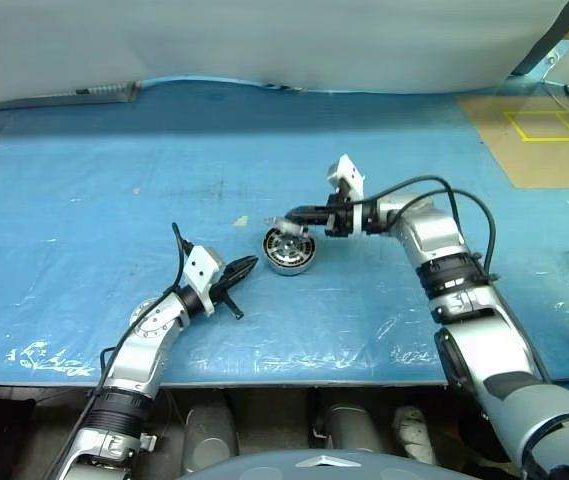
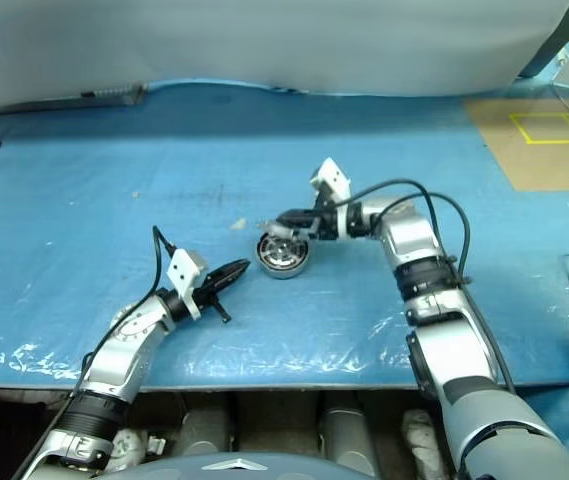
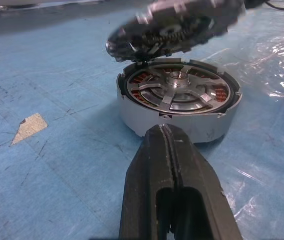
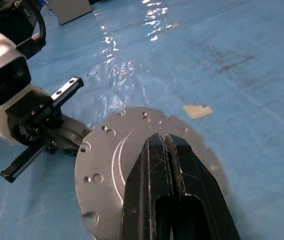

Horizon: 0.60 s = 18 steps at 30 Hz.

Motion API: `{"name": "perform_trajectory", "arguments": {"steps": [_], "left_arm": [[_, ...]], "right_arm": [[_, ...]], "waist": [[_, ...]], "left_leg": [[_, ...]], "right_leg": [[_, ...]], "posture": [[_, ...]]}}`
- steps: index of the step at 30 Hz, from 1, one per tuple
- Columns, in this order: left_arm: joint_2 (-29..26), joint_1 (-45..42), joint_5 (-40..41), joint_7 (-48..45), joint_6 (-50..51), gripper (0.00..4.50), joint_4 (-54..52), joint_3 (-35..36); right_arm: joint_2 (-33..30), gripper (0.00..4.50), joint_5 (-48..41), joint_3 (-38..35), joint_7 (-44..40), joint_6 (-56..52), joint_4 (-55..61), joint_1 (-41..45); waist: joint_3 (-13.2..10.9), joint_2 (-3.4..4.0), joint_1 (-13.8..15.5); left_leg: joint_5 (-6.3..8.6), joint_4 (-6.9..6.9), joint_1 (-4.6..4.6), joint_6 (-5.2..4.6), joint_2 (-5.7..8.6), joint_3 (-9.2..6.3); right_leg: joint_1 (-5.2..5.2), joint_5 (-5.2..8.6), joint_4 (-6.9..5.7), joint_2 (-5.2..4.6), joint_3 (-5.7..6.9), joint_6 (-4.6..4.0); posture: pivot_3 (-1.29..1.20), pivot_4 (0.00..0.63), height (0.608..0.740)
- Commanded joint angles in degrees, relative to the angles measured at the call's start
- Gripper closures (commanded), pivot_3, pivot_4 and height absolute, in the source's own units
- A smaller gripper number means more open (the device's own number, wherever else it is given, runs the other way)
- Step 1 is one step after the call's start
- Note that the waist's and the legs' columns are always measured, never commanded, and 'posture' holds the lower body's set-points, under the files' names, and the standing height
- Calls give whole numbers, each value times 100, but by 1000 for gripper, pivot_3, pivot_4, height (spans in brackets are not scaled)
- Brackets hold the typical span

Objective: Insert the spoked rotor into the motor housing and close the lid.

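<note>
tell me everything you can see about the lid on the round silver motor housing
The lid is a round silver-grey metal disc with small holes around its edge. It is not shut: it hangs tilted over the short round silver motor housing, joined at the far edge, its blurred underside facing down. The spoked rotor already sits inside, over the copper windings. The right gripper, fingers shut, lies against the lid's top face. The left gripper, also shut, is just short of the housing's wall.

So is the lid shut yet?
Not yet. The lid hangs tilted above the housing, and the rotor inside shows under it. The right gripper, jaws shut, is over it.
</note>
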State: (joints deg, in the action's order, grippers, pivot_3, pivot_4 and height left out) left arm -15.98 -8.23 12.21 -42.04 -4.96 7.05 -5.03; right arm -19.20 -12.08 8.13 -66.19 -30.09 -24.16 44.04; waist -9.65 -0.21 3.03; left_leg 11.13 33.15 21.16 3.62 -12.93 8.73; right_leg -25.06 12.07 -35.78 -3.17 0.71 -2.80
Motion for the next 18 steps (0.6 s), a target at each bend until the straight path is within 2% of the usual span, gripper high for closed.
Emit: {"name": "perform_trajectory", "arguments": {"steps": [1,9,15,18], "left_arm": [[-39,-5,36,-7,-36,4500,-176,31],[-55,-44,33,-38,-32,4500,-137,34],[-64,-82,33,-53,-34,4500,-119,35],[-59,-92,36,-53,-40,4500,-113,31]], "right_arm": [[122,4479,-219,30,257,-348,764,-364],[376,4479,-230,37,1042,-508,1384,-1203],[122,4479,-427,-10,1237,-751,2604,-1481],[-89,4479,-336,-130,1466,-494,3198,-1700]], "waist": [[0,0,-3],[1,-1,-12],[0,-1,-11],[0,-1,-13]], "left_leg": [[-3,-1,-1,6,0,0],[7,-4,-16,29,2,-1],[7,-8,-17,30,4,-1],[7,-10,-17,31,4,-1]], "right_leg": [[0,0,0,0,0,0],[14,0,5,-1,-3,1],[16,1,7,-1,-4,3],[16,1,11,-1,-4,4]], "posture": [[0,150,740],[0,150,740],[0,150,740],[0,150,740]]}}
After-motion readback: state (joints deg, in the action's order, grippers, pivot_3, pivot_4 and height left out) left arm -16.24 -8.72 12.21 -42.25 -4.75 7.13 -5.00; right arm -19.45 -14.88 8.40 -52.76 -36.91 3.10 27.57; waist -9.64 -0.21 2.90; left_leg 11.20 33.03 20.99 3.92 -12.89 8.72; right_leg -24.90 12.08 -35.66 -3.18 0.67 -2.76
